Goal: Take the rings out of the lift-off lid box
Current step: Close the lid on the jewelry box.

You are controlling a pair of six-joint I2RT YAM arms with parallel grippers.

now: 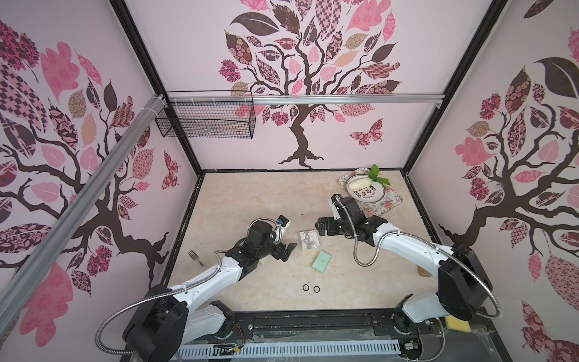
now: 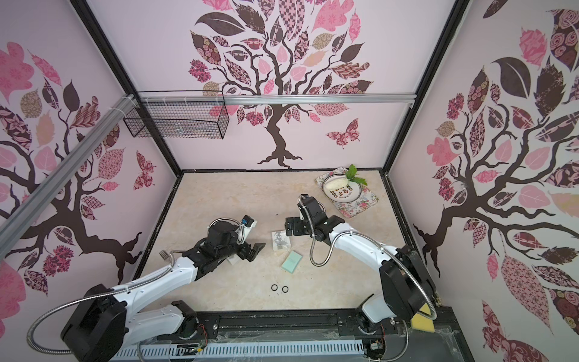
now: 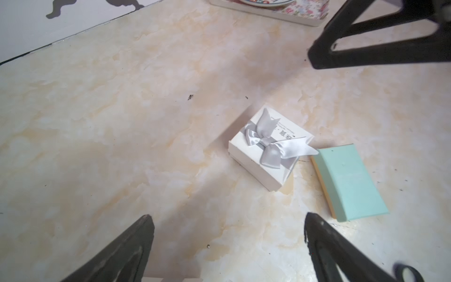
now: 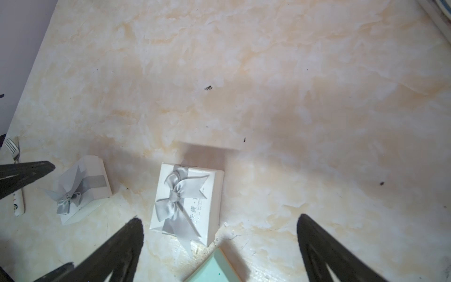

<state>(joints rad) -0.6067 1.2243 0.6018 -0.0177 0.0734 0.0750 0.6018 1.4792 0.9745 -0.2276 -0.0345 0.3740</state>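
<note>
Rings (image 1: 303,287) before flat box (image 1: 321,260), bowed box (image 1: 308,241) just behind

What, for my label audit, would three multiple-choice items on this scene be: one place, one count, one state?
1. Where do the two black rings lie?
A. on the bare table
B. on the plate
C. in the wire basket

2. How many white bowed boxes does the right wrist view show?
A. one
B. two
C. three

3. How does the left gripper stand?
A. open, empty
B. shut on a ring
C. shut on the fork

1 A: both top views show them on bare table.
2 B: two bows are visible.
3 A: its fingers stand wide apart, nothing between.
</note>
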